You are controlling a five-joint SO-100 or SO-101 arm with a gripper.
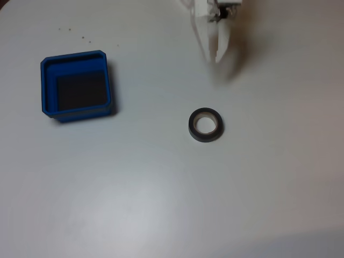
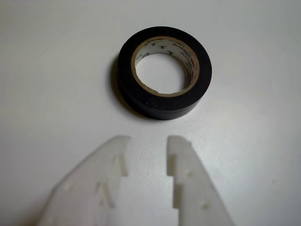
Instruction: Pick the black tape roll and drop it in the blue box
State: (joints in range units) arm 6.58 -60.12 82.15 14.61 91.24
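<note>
Gripper (image 1: 217, 57): white, jaws parted by a small gap, empty, at the far side of the table in the fixed view.
Black tape roll (image 1: 205, 125): flat on the white table (image 1: 161, 204), just nearer than the fingertips, untouched; in the wrist view (image 2: 164, 72) just beyond the parted fingers (image 2: 186, 160).
Blue box (image 1: 76, 85): far left, well apart from the roll.

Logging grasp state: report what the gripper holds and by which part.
Nothing is held. The gripper is open, its fingers short of the black tape roll, which lies flat on the table.
</note>
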